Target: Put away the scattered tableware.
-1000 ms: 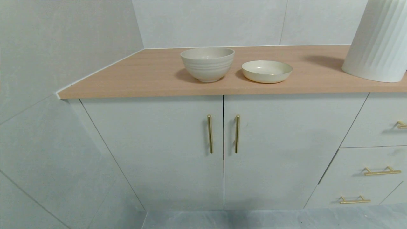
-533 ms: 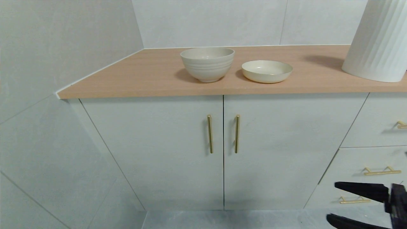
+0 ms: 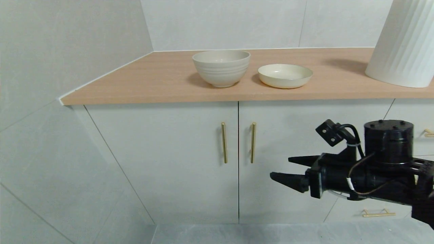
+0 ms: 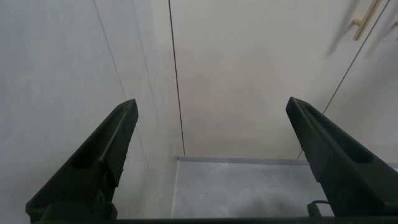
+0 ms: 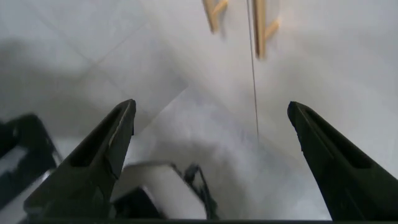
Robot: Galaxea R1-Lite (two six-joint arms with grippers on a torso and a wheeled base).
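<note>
In the head view, the right hand [image 3: 280, 167] is now reaching in from the lower right, in front of the right cabinet door [image 3: 298, 135] and level with its brass handle [image 3: 253, 142]. A second ago it was absent here, and half a second ago only its fingertips were poking in at the corner, so the arm is swinging leftward. Its fingers are standing apart, released and carrying nothing. The ribbed bowl [image 3: 221, 67] and the shallow dish [image 3: 284, 75] are sitting side by side, not touching, on the wooden tabletop [image 3: 152, 84] above the doors, exactly where they were. A tall white ribbed container [image 3: 403, 44] is standing at the right end. In the left wrist view, the left hand [image 4: 211, 106] is hanging low before the cabinet, fingers spread wide and empty, pointing toward the left door. In the right wrist view, the spread fingers are framing the seam between the doors, with the brass handle and its neighbour beyond. I judge the arm is heading for a handle to open the cabinet, so no tableware is being stored yet.
</note>
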